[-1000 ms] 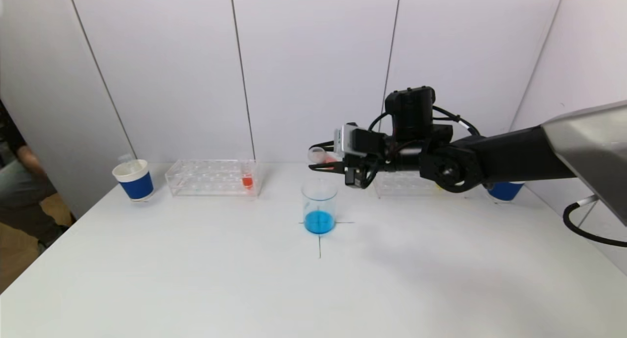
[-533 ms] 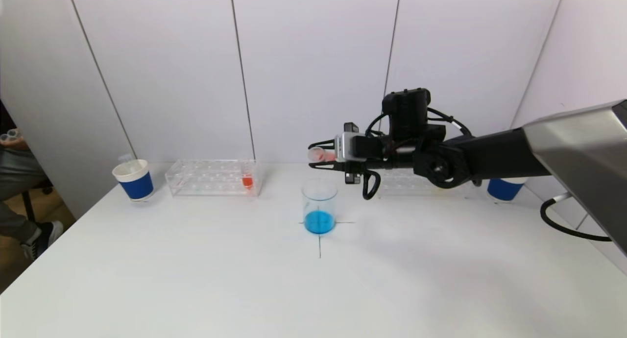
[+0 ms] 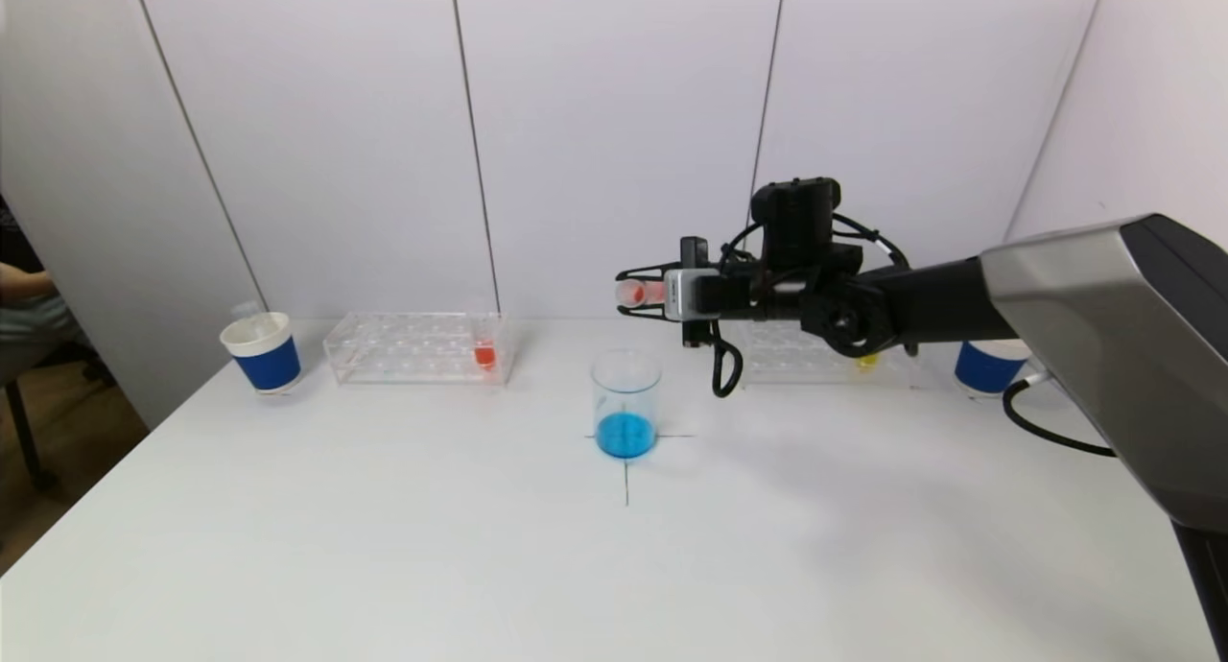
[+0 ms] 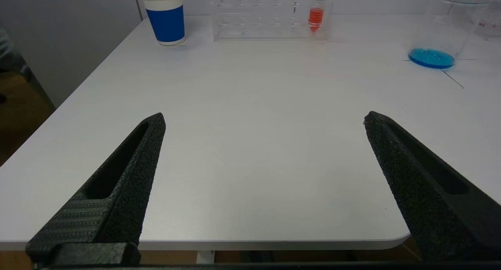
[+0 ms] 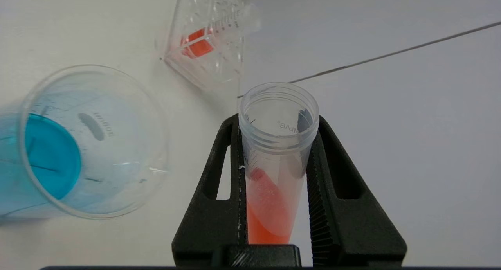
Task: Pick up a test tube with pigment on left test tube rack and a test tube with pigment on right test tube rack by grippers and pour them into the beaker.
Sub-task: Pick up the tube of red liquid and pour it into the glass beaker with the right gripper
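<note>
Right claw holds a tube of red pigment above the beaker; left claw waits open.

On the white counter [image 3: 384, 547], from the left: the left claw [image 4: 262, 121], jaws spread wide and holding nothing, low over the near edge; a blue-and-white paper cup [image 3: 261, 352]; the clear left test tube rack [image 3: 415, 347] with one upright red-filled tube [image 3: 484, 350]; the glass beaker with blue liquid [image 3: 625, 405]; above and just behind it, the right claw [image 3: 641, 293] clamped on a clear test tube with red pigment [image 5: 274, 160], lying roughly level, mouth outward; the right rack [image 3: 825, 360]; another blue cup [image 3: 988, 366].
</note>
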Controlling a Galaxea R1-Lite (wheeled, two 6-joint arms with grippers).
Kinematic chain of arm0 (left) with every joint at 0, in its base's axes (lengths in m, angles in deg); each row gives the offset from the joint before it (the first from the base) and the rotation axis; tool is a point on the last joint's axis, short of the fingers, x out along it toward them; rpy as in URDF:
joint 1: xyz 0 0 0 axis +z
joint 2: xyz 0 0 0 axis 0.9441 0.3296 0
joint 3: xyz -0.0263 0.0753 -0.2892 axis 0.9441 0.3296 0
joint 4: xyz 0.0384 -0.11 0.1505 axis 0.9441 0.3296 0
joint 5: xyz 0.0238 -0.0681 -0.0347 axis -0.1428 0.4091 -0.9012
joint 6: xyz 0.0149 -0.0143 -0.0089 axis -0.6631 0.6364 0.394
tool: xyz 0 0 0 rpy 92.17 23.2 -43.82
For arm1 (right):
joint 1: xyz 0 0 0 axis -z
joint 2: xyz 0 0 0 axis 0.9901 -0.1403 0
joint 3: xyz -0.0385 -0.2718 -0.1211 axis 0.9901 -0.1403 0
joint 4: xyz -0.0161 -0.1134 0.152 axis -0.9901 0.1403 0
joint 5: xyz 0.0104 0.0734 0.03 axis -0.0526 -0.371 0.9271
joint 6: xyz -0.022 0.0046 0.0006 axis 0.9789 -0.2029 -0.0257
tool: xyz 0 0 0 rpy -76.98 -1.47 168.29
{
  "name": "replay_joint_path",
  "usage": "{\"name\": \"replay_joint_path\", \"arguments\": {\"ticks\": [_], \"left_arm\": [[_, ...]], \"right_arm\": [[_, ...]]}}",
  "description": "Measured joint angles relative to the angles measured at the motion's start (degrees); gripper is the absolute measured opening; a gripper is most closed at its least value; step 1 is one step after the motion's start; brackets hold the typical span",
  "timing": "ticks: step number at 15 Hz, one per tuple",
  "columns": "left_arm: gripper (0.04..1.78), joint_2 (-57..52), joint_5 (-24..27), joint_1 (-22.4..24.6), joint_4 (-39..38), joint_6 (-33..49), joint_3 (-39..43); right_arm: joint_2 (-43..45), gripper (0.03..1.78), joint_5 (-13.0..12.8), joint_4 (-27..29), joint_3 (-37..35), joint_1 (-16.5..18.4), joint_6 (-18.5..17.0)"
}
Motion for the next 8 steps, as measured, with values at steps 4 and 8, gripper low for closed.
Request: {"name": "replay_joint_path", "arguments": {"ticks": [4,8], "left_arm": [[1.77,0.0,0.0,0.0,0.0,0.0,0.0],[1.77,0.0,0.0,0.0,0.0,0.0,0.0]], "right_arm": [[-3.2,0.49,0.5,0.2,4.0,0.4,1.2],[-3.9,0.49,0.5,-0.4,3.4,-0.2,2.9]]}}
